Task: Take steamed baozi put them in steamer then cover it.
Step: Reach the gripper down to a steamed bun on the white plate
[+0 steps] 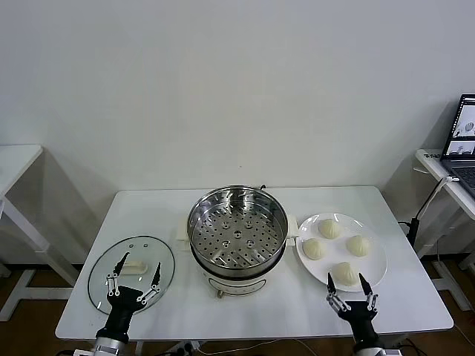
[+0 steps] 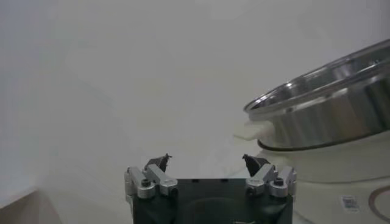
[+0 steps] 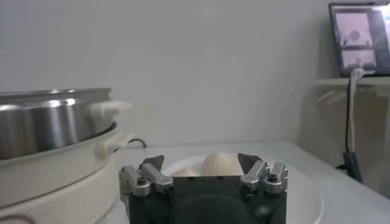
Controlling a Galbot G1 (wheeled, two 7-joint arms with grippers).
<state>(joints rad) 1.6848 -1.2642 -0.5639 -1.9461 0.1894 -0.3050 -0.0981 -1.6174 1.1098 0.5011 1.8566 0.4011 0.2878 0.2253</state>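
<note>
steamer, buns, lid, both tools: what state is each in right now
steamer: uncovered, tray empty
steamed baozi: four, all on the plate
glass lid: flat on the table, off the steamer
left tool: open, above the lid
right tool: open, empty, by the nearest bun

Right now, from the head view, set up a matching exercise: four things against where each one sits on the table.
Things:
1. steamer
2. baozi
3. lid
4. right gripper

Places:
A. table's left side, under the left gripper
B. on the plate
C. centre, empty
D. over the plate's near edge

Pairs: 1-C, 2-B, 3-A, 4-D
</note>
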